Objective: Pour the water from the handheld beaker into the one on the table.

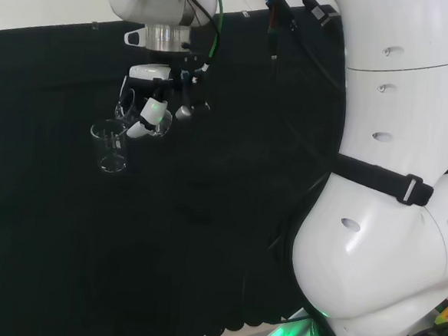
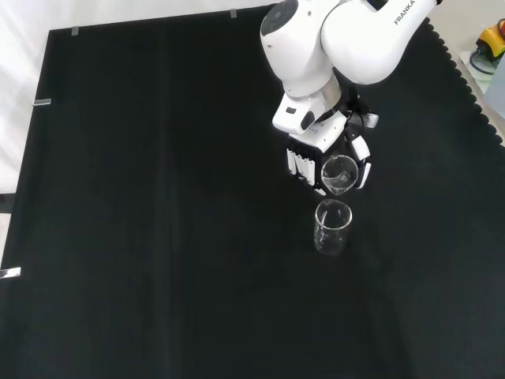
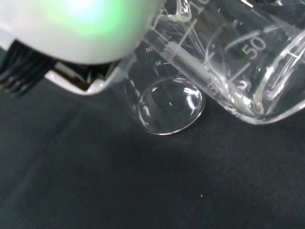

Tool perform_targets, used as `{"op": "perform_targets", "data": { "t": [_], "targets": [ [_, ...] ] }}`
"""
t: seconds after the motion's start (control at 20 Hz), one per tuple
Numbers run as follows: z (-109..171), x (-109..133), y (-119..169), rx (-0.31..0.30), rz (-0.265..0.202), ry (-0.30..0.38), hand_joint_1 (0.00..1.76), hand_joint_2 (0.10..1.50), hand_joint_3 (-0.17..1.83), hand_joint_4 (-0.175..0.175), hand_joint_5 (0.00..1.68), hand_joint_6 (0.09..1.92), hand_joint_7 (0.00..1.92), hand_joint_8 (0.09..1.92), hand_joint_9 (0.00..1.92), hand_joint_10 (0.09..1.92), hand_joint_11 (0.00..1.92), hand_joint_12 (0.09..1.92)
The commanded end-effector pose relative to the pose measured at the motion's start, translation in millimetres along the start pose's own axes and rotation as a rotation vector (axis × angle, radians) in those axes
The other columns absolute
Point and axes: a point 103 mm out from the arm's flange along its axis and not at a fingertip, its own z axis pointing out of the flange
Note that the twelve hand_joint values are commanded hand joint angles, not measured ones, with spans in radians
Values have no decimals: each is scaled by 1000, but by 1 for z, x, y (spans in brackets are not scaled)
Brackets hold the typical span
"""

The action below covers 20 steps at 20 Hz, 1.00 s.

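Pour step in hand, as I judged it. The hand (image 2: 327, 154) had its fingers curled round the held beaker (image 2: 340, 174), carrying it above the surface (image 2: 158, 237).

Front view: held beaker sat just above and beyond the table beaker (image 2: 332, 227), rims close, whether touching I could not tell. Table beaker stood upright on the black cloth, right of centre.

Head view: table beaker (image 1: 112, 146) stood left of and below the hand (image 1: 153, 105), with the held one tipped toward it.

Wrist view: held beaker (image 3: 248, 62) lay tilted, lip over the mouth of the table beaker (image 3: 169, 102). I could not make out a stream, nor how much water sat in either vessel.

Next move, my guess: tip further with the lip kept over the lower mouth, slow, so nothing runs onto the cloth.

Writing: graduation marks on the held beaker in the wrist view, a "50" legible; smaller figures on the lower one too faint to trust.
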Motion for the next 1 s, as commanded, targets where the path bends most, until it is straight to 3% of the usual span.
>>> {"op": "perform_targets", "data": {
  "t": [0.05,1.0],
  "targets": [
    [0,0,-1,21,13,-17,1450,431,920,-175,1365,616,1551,337,1437,488,1087,806],
    [2,8,1,64,12,-49,1450,429,924,-175,1365,613,1557,328,1439,490,1092,805]
  ]
}}
